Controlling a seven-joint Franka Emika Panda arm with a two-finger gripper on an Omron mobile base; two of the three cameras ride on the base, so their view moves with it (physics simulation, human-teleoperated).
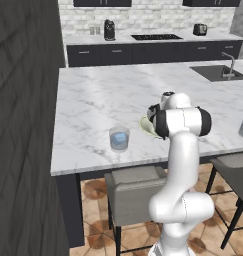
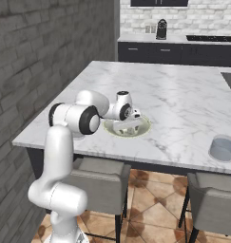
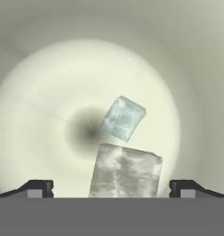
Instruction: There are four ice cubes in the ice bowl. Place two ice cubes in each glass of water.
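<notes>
My gripper is lowered into the yellow-green ice bowl, open, with one dark fingertip on each side of a pale ice cube on the bowl's floor. A second ice cube lies tilted just beyond it, near the bowl's centre. From the right base view the hand hangs inside the ice bowl. One glass of water stands left of the bowl with pale blue contents. The other glass of water stands far to the right near the counter's front edge.
The marble island counter has a sink at its far right. Grey stools stand under the front edge. A dark brick wall runs along the left. The rear counter carries a coffee machine and a toaster.
</notes>
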